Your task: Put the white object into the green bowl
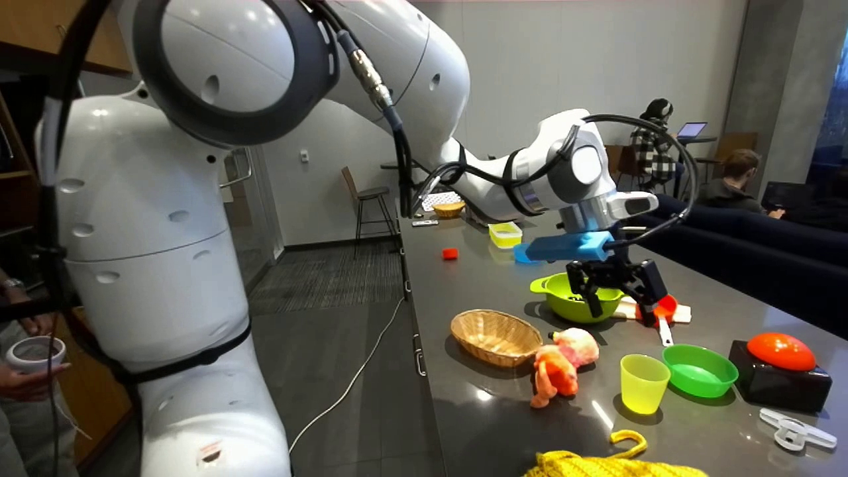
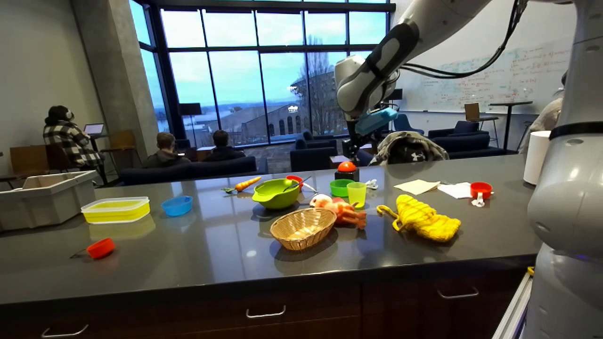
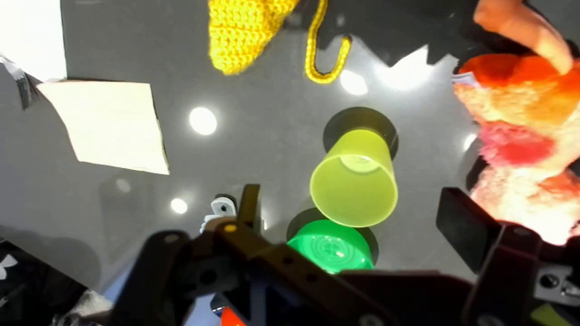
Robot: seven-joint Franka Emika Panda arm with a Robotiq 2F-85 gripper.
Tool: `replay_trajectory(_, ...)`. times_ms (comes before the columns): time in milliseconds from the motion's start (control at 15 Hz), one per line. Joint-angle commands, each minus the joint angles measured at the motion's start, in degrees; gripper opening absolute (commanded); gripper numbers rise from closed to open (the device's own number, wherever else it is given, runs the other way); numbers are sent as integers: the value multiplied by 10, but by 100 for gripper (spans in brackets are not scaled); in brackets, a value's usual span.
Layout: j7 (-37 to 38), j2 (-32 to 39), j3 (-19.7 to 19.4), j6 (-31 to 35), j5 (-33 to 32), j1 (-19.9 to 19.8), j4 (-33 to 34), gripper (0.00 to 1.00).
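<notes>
The white object, a winged tool, shows in all views. A small green bowl (image 1: 699,372) stands on the counter; it also shows in an exterior view (image 2: 340,188) and, partly covered by a finger, in the wrist view (image 3: 333,246). A larger lime-green bowl with handles (image 1: 573,301) stands farther along, with a utensil sticking out of it (image 2: 275,194). My gripper (image 1: 621,308) is open and empty above the counter; its spread fingers show in the wrist view (image 3: 351,201), with the yellow cup (image 3: 355,190) and small green bowl below.
A pinkish plush toy (image 1: 563,364) and a wicker basket (image 1: 497,338) stand near the bowls. A black box with a red dome (image 1: 782,371) and a white winged tool (image 1: 797,430) are beside the small green bowl. A yellow knitted piece (image 2: 421,219) and papers (image 2: 417,187) lie nearby.
</notes>
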Motion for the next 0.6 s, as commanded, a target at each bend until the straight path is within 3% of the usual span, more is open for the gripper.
replay_trajectory(0,-9,25,-33,48,-11,-19,10,100)
replay_trajectory(267,-36,61,-70,127,17,-47,16,100)
replay_trajectory(533,-114,121,-81,196,125,-75,53,100)
